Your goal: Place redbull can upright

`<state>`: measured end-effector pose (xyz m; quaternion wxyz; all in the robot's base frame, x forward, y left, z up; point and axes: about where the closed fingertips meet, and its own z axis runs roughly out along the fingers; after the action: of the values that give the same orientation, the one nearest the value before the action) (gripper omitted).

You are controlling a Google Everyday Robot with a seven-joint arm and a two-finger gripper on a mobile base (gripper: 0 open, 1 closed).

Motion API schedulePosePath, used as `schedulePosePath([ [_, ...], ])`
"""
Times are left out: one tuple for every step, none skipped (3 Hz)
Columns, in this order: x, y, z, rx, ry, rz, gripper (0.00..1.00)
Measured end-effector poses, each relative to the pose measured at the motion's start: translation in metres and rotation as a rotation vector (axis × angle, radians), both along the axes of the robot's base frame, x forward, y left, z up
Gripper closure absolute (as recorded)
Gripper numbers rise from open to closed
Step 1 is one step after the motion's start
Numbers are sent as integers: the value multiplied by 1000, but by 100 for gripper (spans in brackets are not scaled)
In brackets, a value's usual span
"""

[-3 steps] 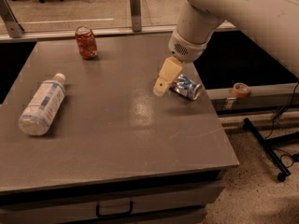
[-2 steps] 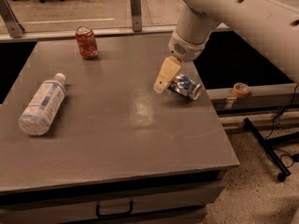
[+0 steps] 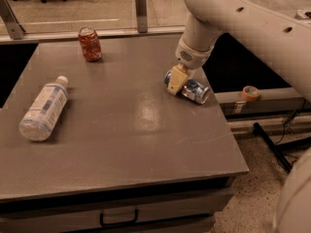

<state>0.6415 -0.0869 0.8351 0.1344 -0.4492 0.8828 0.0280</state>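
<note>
From where I stand, the arm [image 3: 243, 21] comes in from the upper right, a thick cream-coloured limb sloping up and to the left over the far right part of the table [image 3: 121, 144]. Its last segment bends steeply downward, and the rounded wrist sits just above the table's right edge. Below the wrist hangs the gripper [image 3: 176, 84], its tan tip pointing down and a little to the left, low against the table surface.

The redbull can [image 3: 195, 91] lies on its side right there, near the right edge of the table about midway back. Its length runs from upper left to lower right, and its silver end faces the lower right. The gripper's tan tip crosses in front of the can's left end, so a bit of blue shows on either side of it. Whether the gripper is clamped on the can or loose around it, I cannot tell.

Well apart, a red-orange can [image 3: 90, 43] stands upright near the far edge. A clear plastic bottle [image 3: 43, 109] lies on its side at the left. Beyond the table on the right, a roll of tape [image 3: 250, 92] rests on a lower ledge.
</note>
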Motion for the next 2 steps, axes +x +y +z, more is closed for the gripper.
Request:
schedulePosePath([
  [2, 4, 3, -15, -20, 52, 69],
  [-11, 23, 40, 28, -57, 184, 91],
])
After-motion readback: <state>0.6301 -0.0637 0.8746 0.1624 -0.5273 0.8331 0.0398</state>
